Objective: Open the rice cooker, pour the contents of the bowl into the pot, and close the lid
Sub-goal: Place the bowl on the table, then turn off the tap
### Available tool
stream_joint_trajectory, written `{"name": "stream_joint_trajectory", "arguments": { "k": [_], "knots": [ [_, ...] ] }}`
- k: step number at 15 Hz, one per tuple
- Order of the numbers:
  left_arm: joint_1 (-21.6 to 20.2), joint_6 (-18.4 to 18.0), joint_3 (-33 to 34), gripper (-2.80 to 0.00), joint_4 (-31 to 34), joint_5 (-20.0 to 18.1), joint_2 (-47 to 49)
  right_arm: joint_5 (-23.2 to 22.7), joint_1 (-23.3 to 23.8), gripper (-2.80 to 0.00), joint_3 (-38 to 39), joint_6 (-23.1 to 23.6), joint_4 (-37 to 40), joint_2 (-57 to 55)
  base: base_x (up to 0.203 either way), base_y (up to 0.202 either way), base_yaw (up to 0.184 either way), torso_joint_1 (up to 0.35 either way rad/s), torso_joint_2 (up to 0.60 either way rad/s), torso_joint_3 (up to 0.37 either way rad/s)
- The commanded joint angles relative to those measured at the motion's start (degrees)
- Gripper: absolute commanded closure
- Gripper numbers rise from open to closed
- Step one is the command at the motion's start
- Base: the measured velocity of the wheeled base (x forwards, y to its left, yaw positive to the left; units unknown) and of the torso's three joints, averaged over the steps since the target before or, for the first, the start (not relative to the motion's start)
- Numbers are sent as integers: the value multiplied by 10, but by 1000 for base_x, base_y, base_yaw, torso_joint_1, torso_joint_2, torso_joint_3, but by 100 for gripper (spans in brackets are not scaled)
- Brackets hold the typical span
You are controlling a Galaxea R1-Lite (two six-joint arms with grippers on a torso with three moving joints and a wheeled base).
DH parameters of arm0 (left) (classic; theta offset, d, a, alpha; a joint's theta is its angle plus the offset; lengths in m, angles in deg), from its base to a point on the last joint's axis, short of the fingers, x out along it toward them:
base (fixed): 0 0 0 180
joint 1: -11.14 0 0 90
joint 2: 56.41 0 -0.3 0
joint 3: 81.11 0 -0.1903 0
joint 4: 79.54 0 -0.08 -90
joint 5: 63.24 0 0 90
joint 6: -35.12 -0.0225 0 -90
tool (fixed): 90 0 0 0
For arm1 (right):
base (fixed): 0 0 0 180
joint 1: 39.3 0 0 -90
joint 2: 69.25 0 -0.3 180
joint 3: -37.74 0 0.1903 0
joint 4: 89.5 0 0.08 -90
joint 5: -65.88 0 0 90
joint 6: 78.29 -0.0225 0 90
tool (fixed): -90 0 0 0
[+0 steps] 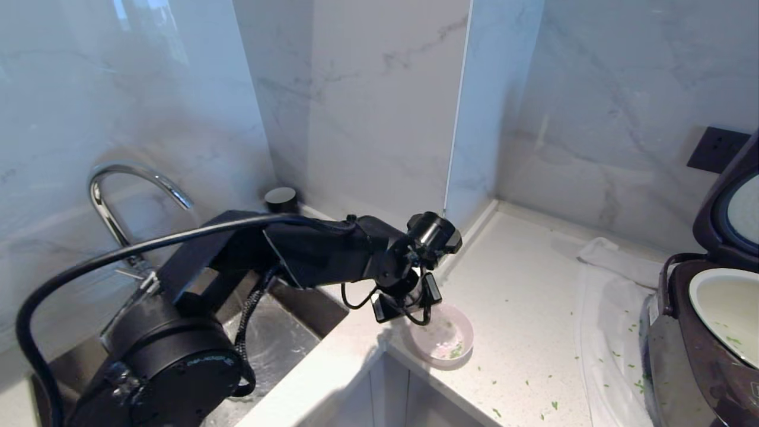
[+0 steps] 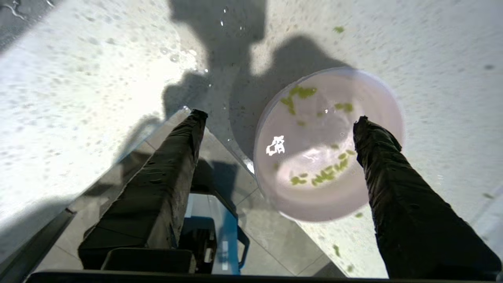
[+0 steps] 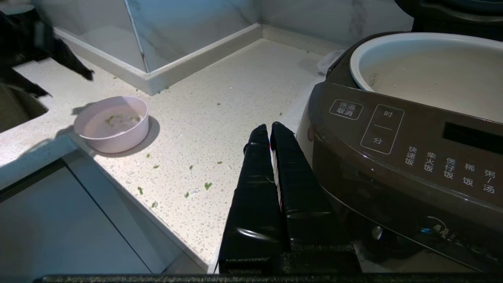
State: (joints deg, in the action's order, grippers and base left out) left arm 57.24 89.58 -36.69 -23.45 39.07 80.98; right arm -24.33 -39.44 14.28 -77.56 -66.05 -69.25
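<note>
- The left pincer [image 2: 279, 118] hangs over the near corner of the desk [image 1: 522, 284], pointing down, its two fingers spread wide with nothing between them.
- In the left wrist view one finger [image 2: 393, 165] stands over the inside of the bowl [image 2: 314, 157] and the other [image 2: 177, 157] outside its rim, over the desk's edge; whether either touches the bowl cannot be told.
- The bowl, pale pink, sits upright on the desk right at that corner, just beside the sink [image 1: 278, 344], and no finger holds it.
- A few of the green contents [image 2: 322, 175] cling to the bowl's bottom and wall; it is otherwise nearly empty.
- More green bits [image 3: 207, 184] lie scattered on the desk between the bowl and the rice cooker [image 3: 393, 165].
- The rice cooker stands well apart from the bowl, at the robot's right, with a white cloth [image 1: 605, 296] spread on the desk beside it.
- Its lid [image 1: 720, 207] is raised, and the cream-white pot [image 1: 720, 308] lies open, with a few green specks on its inner wall.
- The right pincer [image 3: 271, 127] rests low in front of the desk's edge, just beside the cooker's control panel, its fingers pressed together and holding nothing.
- A curved chrome tap [image 1: 118, 196] rises behind the sink, against the marble wall.
</note>
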Motion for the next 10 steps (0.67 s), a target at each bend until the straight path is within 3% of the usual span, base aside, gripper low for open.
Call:
{"name": "stream_joint_trajectory", "arguments": {
  "k": [1, 4, 6, 10],
  "knots": [
    [-11, 5, 16, -280, 14, 0, -64, 0, 0, 0, 0, 1, 0, 0, 0, 0, 0, 0, 0, 0],
    [-28, 12, 166, -280, 20, 0, -155, 0, 0, 0, 0, 0, 0, 0, 0, 0, 0, 0, 0, 0],
    [-54, 11, 288, -280, -28, -1, -243, 0, 0, 0, 0, 0, 0, 0, 0, 0, 0, 0, 0, 0],
    [-170, -34, 495, -280, -101, -2, -385, 0, 0, 0, 0, 0, 0, 0, 0, 0, 0, 0, 0, 0]
  ]
}}
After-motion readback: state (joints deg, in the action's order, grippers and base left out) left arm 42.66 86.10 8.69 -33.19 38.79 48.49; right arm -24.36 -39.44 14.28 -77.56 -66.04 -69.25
